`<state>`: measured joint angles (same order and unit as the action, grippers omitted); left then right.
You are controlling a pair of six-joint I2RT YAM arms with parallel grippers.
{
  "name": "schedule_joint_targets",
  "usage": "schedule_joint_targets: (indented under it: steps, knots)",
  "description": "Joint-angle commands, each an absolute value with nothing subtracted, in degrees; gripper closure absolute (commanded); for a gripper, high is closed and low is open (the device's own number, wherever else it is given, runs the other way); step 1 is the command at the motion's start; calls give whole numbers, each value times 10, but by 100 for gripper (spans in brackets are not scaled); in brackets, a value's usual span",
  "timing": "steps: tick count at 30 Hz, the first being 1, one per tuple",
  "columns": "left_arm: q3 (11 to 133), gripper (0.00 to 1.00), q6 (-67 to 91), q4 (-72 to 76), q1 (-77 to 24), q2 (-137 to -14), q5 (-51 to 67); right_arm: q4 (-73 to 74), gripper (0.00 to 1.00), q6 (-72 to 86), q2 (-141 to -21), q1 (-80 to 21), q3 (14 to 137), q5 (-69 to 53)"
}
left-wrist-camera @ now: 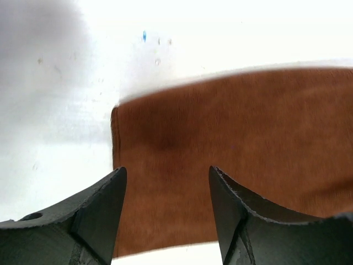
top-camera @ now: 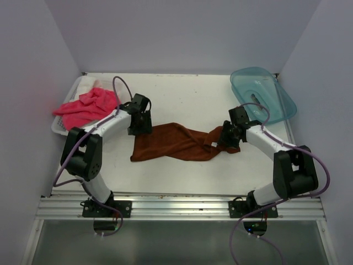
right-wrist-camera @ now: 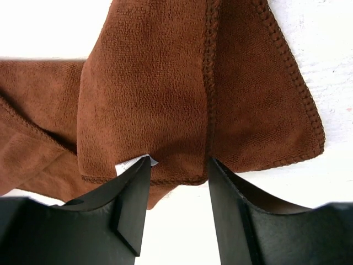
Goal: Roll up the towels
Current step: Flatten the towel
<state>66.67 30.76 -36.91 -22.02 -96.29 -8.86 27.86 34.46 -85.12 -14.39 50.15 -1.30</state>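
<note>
Right wrist: plush rust-brown towel (right-wrist-camera: 165,99), stitched hem, perhaps folded double; left and right jaws apart.

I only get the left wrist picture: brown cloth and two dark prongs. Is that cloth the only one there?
Observer: No. A pink towel lies bunched in a white basket at the table's far left corner.
Visitor: Is the brown one spread flat all along?
Observer: No. The brown towel lies flat at its left end, but its right end is folded over and bunched.
Visitor: Is anything at that right end?
Observer: Yes, the right end effector, jaws apart, with its tips at the folded hem.
</note>
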Motion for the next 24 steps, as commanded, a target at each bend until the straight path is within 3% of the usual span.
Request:
schedule_joint_targets:
  steps: [1,9,13,15,16,18,19,24]
  knots:
    - [694,34,281,-336,-206,-1008,-81,256,53,352,-853,-143,497,-19]
    - [722,39,287,-309,-201,-1075,-52,249,54,356,-871,-143,489,-8]
    - [731,52,280,-305,-201,-1089,-56,243,53,356,-875,-143,483,-11]
    - [736,60,279,-304,-201,-1094,-50,236,63,358,-877,-143,482,-12]
    - [737,71,278,-303,-201,-1098,-47,237,77,359,-878,-144,481,-12]
    - [740,85,275,-305,-201,-1100,-40,245,92,361,-876,-142,484,-11]
    - [742,99,274,-307,-201,-1099,-40,249,100,362,-874,-143,489,-6]
    - [751,100,270,-316,-201,-1077,-47,274,100,358,-833,-143,498,-2]
